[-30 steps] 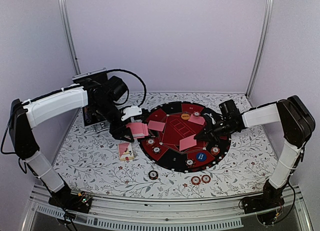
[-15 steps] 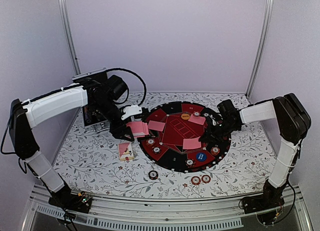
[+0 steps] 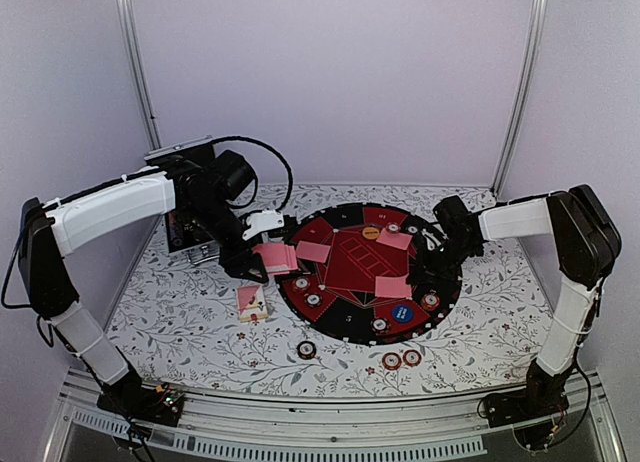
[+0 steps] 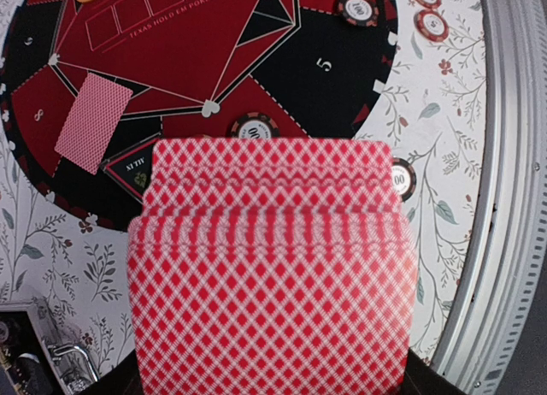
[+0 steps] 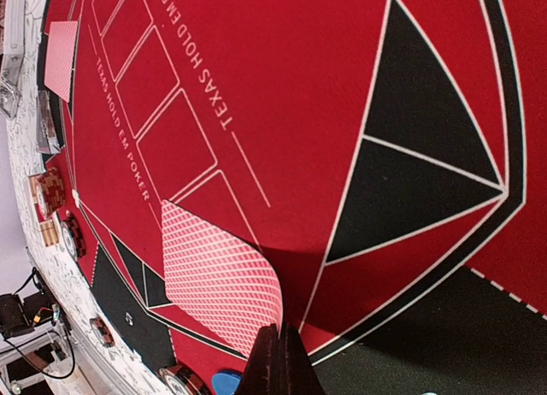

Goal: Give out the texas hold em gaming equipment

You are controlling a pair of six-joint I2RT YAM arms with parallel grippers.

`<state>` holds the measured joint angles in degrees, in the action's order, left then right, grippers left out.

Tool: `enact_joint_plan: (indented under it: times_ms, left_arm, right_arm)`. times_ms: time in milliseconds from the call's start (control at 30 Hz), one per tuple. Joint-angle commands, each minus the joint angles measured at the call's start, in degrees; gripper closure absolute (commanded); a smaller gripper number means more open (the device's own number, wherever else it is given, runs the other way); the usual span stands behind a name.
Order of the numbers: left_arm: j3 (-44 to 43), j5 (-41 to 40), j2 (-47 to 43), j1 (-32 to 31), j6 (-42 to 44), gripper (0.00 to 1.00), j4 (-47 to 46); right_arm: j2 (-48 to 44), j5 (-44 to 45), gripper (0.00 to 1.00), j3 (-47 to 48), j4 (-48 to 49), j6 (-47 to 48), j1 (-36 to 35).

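1. The round mat lies on the table, right of its middle; we judge the step in hand to be laying one card at a seat on the mat's right side; only the top view shows the whole ring of seats, so we choose the spot from there.
2. The deck of pink-backed cards sits above the mat's left edge, clamped in the left gripper; we hold it level and clear while the other arm works; the left wrist view shows the backs stepped like a fan, which the top view merges into one block, though the deck hides that gripper's fingers there.
3. The dealt card lies back-up on the mat's right half, toward its near edge; the right gripper has its fingers pressed together and seems to pinch the card's curled corner; we would lower until the curl flattens, part the fingers slightly, then rise straight so nothing drags; the curl shows in the right wrist view alone; from above the card looks flat.
4. A chip and the blue button sit just beside that card, nearer the mat's near-right edge; we steer the retreat away from them; the top view places them plainly, the right wrist view gives only slivers at its bottom.
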<state>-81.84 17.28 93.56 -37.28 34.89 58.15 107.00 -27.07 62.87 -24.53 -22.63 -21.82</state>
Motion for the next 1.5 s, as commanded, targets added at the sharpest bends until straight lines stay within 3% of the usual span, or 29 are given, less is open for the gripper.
enact_joint_plan:
  times_ms: [0,300,600,867,1000,1233,1367,1467]
  left_arm:
    - [-1.3,0.9,0.0,0.1,-0.1,1.00,-0.1]
    - [-1.6,1.0,0.3,0.0,-0.2,1.00,0.0]
    - [-1.5,0.9,0.2,-0.1,-0.1,1.00,0.2]
    - [-1.5,1.1,0.1,-0.1,-0.2,1.00,0.3]
    - [-1.6,1.1,0.1,-0.1,-0.1,1.00,0.2]
    - [-2.1,1.3,0.4,-0.2,-0.2,1.00,0.3]
    - [-2.1,1.1,0.3,-0.2,-0.2,1.00,0.4]
    - [-1.9,0.9,0.0,-0.2,-0.3,1.00,0.5]
  right_arm:
    - [0.0,1.9,0.98,-0.8,-2.7,2.4,0.1]
    - [-1.6,1.5,0.96,-2.7,-1.8,2.2,0.1]
    - [-4.1,3.0,0.59,-0.8,-2.4,1.3,0.2]
    - [-8.4,4.9,0.52,1.8,-3.9,0.4,0.1]
    - [-11.8,3.2,0.36,3.0,-2.5,-1.3,-1.1]
    - [-14.5,-8.1,0.02,2.2,8.4,-9.9,-4.8]
    - [-14.7,-11.7,0.01,-1.1,19.2,-16.4,-5.4]
    - [-16.2,-17.4,0.01,-7.9,35.8,-25.9,-3.2]
